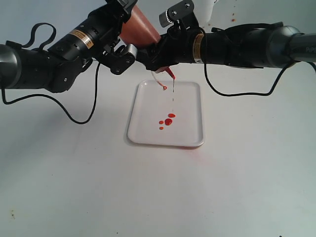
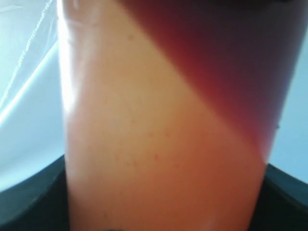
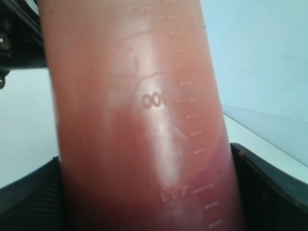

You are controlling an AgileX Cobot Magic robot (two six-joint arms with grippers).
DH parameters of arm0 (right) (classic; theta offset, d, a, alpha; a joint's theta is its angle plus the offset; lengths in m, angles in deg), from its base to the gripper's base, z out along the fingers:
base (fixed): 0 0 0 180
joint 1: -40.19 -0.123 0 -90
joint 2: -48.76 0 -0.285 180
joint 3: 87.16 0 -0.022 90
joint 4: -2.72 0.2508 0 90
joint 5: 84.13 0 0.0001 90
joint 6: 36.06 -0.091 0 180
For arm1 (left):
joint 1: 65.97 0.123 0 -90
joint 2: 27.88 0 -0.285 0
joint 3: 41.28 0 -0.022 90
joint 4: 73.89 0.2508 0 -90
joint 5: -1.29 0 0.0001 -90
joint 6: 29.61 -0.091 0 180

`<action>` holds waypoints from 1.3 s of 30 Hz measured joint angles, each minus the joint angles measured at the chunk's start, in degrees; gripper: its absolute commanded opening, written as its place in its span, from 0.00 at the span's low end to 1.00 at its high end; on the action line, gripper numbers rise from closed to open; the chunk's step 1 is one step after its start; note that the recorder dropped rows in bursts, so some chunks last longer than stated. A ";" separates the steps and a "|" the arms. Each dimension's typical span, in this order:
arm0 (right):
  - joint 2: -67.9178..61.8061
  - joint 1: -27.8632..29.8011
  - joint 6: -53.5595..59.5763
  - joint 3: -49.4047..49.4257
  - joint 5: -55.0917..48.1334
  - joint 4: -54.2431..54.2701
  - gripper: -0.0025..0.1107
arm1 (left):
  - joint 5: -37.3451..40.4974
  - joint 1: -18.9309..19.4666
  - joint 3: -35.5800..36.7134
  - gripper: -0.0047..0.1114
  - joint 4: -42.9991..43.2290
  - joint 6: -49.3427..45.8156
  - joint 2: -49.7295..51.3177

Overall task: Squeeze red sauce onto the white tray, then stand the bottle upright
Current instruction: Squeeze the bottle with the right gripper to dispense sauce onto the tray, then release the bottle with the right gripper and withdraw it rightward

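The bottle [image 1: 142, 27] hangs tilted above the white tray [image 1: 136, 132], nozzle [image 1: 171, 73] pointing down, its small tethered cap [image 1: 164, 87] dangling beside. A thin thread of sauce runs from the nozzle to the tray, where a few drops of red sauce [image 1: 169, 121] lie near the middle. My left gripper [image 1: 124, 32] is shut on the bottle's upper body, and my right gripper [image 1: 160, 43] is shut on it nearer the nozzle. The bottle [image 2: 163, 134] fills the left wrist view between dark fingers [image 2: 29, 202]. In the right wrist view the bottle [image 3: 139, 130] shows its scale marks.
Black cables [image 1: 79, 118] hang from both arms in loops above the pale table, left and right of the tray. A few red-brown specks [image 1: 232, 19] mark the backdrop behind the right arm, next to a white object [image 1: 210, 7].
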 measured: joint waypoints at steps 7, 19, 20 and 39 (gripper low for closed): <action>0.00 0.00 0.00 0.00 0.00 0.00 0.76 | 0.00 0.00 0.00 0.04 0.00 0.00 0.00; 0.66 0.35 -3.60 0.00 -2.28 -5.41 0.95 | 0.00 0.00 0.00 0.04 0.10 0.00 0.00; 1.30 0.39 -4.79 0.00 -2.38 -6.83 0.95 | 0.00 0.00 0.00 0.04 0.10 0.00 0.00; 14.89 3.57 -30.09 0.00 -0.25 -24.21 0.95 | 0.00 0.00 0.00 0.04 -0.26 0.00 0.00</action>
